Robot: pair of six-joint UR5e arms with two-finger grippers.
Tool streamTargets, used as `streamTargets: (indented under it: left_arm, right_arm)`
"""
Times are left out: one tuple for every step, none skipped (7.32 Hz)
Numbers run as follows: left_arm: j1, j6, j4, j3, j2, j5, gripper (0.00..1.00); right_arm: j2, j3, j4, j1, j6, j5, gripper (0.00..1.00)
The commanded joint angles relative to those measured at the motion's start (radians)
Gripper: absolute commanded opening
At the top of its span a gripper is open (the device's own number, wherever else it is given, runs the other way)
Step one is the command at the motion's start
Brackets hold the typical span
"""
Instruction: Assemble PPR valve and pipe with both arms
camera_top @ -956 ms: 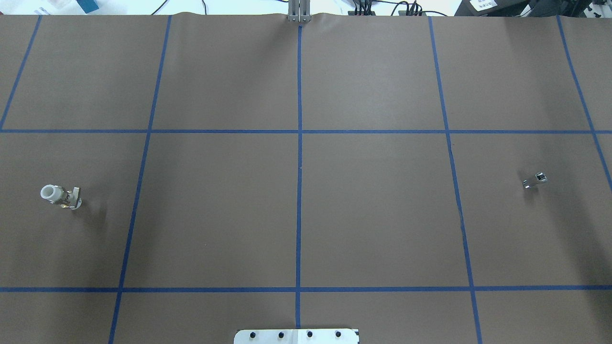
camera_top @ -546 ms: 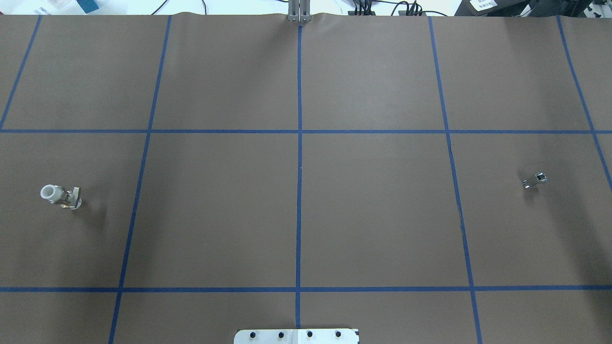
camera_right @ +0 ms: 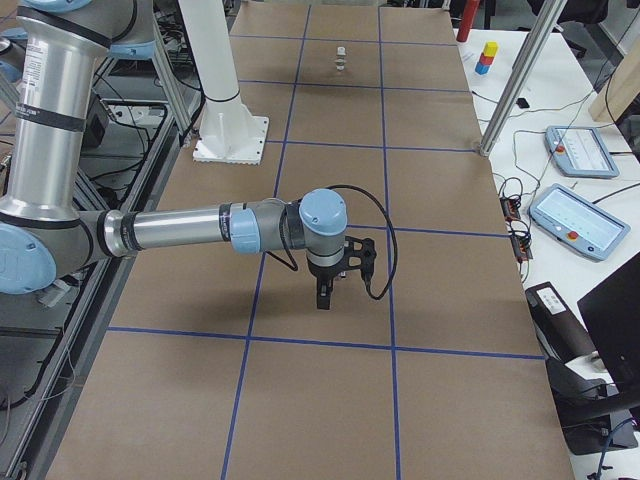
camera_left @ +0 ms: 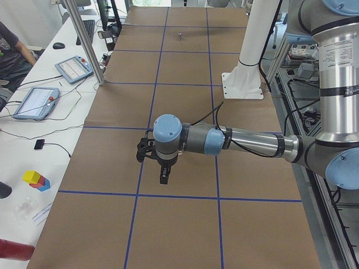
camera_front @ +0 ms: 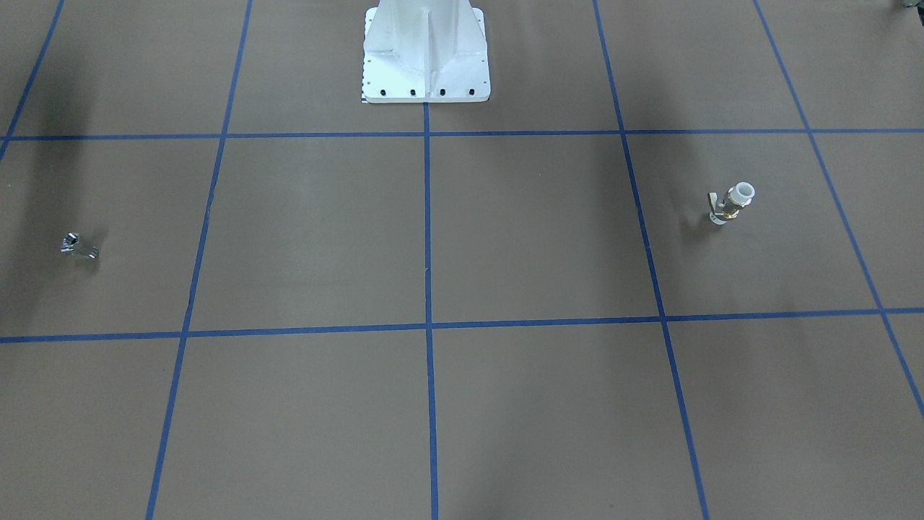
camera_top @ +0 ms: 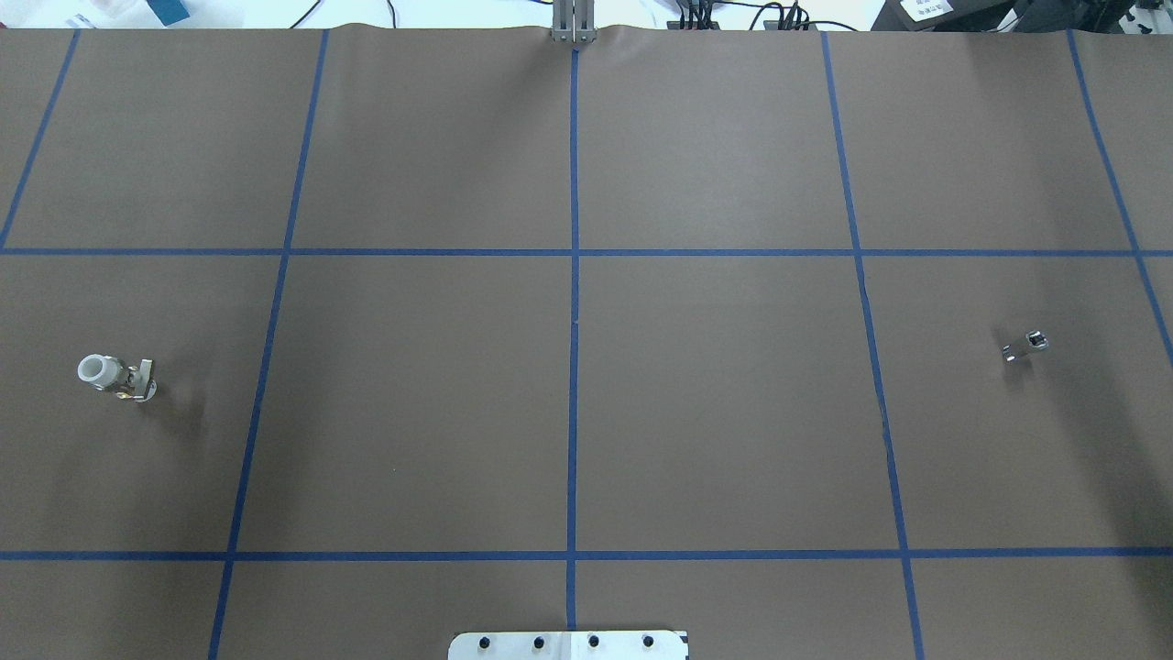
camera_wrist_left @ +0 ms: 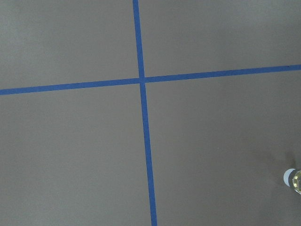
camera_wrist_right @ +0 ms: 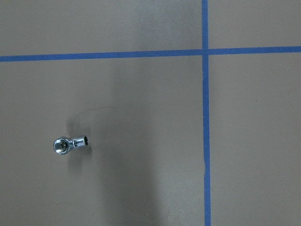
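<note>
The PPR valve, with a white tube end and brass middle, stands on the brown mat at the robot's left; it shows too in the front view and at the left wrist view's right edge. The silver pipe lies at the robot's right, also seen in the front view and the right wrist view. The left gripper and right gripper hang above the mat, seen only in the side views; I cannot tell whether they are open or shut.
The white pedestal base stands at the robot's side of the mat. Blue tape lines divide the mat into squares. An operators' bench with tablets and metal posts runs along the far edge.
</note>
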State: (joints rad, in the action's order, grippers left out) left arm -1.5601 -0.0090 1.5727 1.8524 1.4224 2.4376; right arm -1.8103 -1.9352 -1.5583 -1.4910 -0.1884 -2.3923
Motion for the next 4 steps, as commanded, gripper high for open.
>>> streamTargets:
  left_arm:
    - [0.0,0.001,0.003,0.004,0.0,0.032,1.0]
    - [0.0,-0.002,0.024,0.005,0.0,0.032,1.0]
    - [0.002,-0.002,0.03,0.005,-0.002,0.032,1.0]
    - [0.0,-0.002,0.03,0.01,-0.002,0.031,1.0]
  right_arm:
    - [-0.006,0.002,0.0,0.002,-0.005,-0.002,1.0]
    - [-0.003,0.004,-0.002,0.002,-0.011,-0.008,1.0]
    - [0.0,0.008,-0.002,0.002,-0.012,-0.059,1.0]
    - [0.005,0.018,0.004,0.003,0.003,-0.076,1.0]
